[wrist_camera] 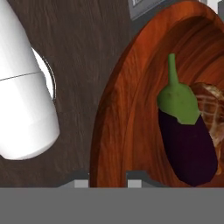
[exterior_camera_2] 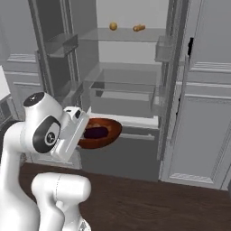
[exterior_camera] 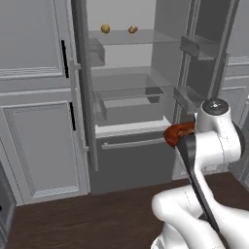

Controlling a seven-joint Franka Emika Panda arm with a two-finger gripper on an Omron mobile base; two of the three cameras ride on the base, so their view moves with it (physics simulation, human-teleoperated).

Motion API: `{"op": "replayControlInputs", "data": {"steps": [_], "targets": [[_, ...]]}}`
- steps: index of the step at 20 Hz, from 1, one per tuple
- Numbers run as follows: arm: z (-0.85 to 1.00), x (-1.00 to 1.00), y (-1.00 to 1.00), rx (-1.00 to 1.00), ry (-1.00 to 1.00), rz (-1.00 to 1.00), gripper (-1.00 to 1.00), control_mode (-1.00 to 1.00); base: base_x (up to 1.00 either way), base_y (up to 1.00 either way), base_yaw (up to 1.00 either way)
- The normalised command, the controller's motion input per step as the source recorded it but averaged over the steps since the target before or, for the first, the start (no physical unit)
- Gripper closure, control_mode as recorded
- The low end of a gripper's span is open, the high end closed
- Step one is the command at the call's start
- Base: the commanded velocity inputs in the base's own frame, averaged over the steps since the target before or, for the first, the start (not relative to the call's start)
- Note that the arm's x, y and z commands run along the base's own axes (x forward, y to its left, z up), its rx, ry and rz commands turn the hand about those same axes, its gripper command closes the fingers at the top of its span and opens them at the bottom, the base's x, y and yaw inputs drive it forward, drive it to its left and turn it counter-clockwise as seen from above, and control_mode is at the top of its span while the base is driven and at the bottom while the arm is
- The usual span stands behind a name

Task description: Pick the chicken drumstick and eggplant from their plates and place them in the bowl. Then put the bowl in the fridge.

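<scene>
Showing, from the left base camera, the fridge point(exterior_camera: 126, 92) standing wide open with pale glass shelves, two small yellowish items point(exterior_camera: 118, 29) sitting on the top shelf, and the low drawer front point(exterior_camera: 131, 141) lying just beyond the arm. Peeking out from behind the white wrist, the red-brown bowl point(exterior_camera: 176, 133) hanging in the air at about the height of that drawer front, right of the open compartment, with the pincer itself hidden by the wrist. Moving to the right base camera: the bowl point(exterior_camera_2: 101, 133) floating level in front of the fridge point(exterior_camera_2: 131, 81), near the lower ledge and well above the dark wooden floor point(exterior_camera_2: 149, 198); the eggplant point(exterior_camera_2: 95, 132) lying inside it as a dark shape; the gripper point(exterior_camera_2: 85, 118) meeting the bowl's near left rim, with the bowl reaching out to the right and away from the hand. Turning to the hand camera: the rim of the bowl point(wrist_camera: 116, 127) running down between the two fingertips point(wrist_camera: 139, 180), one tip outside the wall and one inside, so pinching the bowl's edge. Lying deeper in the bowl, off to the right of the pinched spot, the eggplant point(wrist_camera: 188, 140) with its green cap, touching the chicken drumstick point(wrist_camera: 213, 109) beside it.
</scene>
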Motion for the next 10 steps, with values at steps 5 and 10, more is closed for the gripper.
{"op": "replayControlInputs", "data": {"steps": [5,10], "targets": [[0.0,0.0,0.0,0.0,0.0,0.0,1.0,1.0,1.0,-0.1,0.07],[0.0,0.0,0.0,0.0,0.0,0.0,1.0,1.0,0.95,-0.04,0.06]]}}
